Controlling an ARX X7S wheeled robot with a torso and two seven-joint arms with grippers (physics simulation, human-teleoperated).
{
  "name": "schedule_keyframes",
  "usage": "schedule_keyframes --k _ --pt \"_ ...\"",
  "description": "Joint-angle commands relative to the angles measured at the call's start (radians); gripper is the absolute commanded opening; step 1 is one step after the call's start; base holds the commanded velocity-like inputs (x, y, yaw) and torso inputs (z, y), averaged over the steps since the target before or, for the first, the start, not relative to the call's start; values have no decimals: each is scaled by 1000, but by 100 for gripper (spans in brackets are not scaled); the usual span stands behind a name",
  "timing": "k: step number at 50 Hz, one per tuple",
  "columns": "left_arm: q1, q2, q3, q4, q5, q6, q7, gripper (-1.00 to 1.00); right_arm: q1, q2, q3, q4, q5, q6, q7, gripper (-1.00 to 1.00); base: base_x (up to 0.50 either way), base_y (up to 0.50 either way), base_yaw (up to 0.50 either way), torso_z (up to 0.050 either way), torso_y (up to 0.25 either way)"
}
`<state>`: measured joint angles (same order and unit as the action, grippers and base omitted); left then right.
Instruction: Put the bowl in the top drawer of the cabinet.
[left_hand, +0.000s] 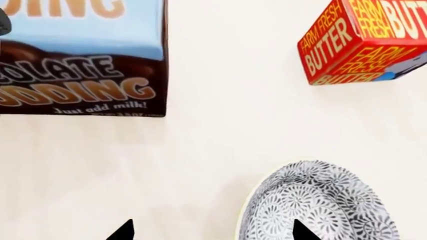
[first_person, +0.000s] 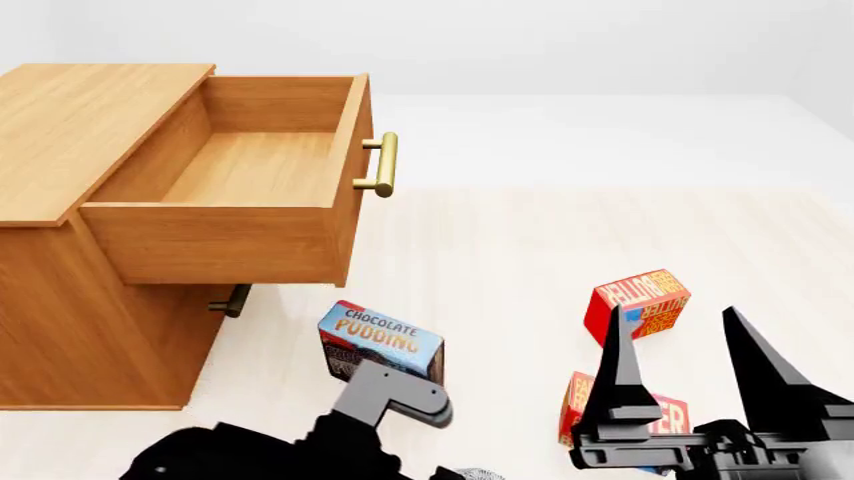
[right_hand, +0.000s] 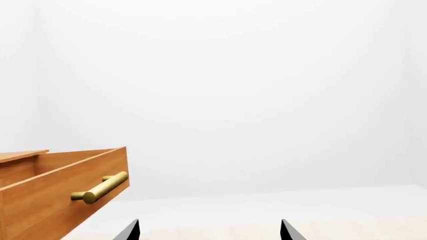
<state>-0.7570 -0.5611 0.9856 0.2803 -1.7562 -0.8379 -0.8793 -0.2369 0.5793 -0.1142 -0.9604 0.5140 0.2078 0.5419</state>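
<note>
Already pulled out and empty: the top drawer (first_person: 254, 170) of the cabinet (first_person: 80, 130), brass handle facing the robot's right, lower drawer shut beneath. Low on the pale floor, right under the left hand (left_hand: 210, 232): the bowl (left_hand: 320, 202), round, upright, no long axis to line up with. In the left wrist view, one black fingertip over the bowl's patterned inside, the other out over bare floor, so the near rim between the two, fingers spread wide and nothing gripped yet. Off-centre, then; probably a rim pinch rather than a grasp around the whole bowl. Near the bowl but apart from it: a chocolate pudding box (left_hand: 80, 55) and a red butter box (left_hand: 363, 42). Farther off and pointed elsewhere: the right hand (first_person: 687, 345), raised, fingers wide apart, empty, its camera looking past the drawer handle at blank wall. Clearly the left arm's job. From the bowl, the drawer up and ahead, to the left in the head view, well apart.
</note>
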Motion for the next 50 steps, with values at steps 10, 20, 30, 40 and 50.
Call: schedule_keyframes --k 10,20,30,40,50 --pt "20 36 18 -44 30 17 42 100 -5 5 -5 11 -1 -18 2 100 0 0 0 0 0" --pt "34 55 36 -61 47 20 54 100 -3 7 -8 12 1 -20 5 100 0 0 0 0 0" --pt "56 67 59 -85 80 24 77 100 -1 8 -12 18 2 -24 6 100 0 0 0 0 0" --pt "64 70 71 -89 103 29 79 -100 -1 14 -10 13 7 -25 13 100 0 0 0 0 0" --pt "65 62 73 -73 119 34 80 -100 3 18 -12 9 12 -23 19 100 0 0 0 0 0"
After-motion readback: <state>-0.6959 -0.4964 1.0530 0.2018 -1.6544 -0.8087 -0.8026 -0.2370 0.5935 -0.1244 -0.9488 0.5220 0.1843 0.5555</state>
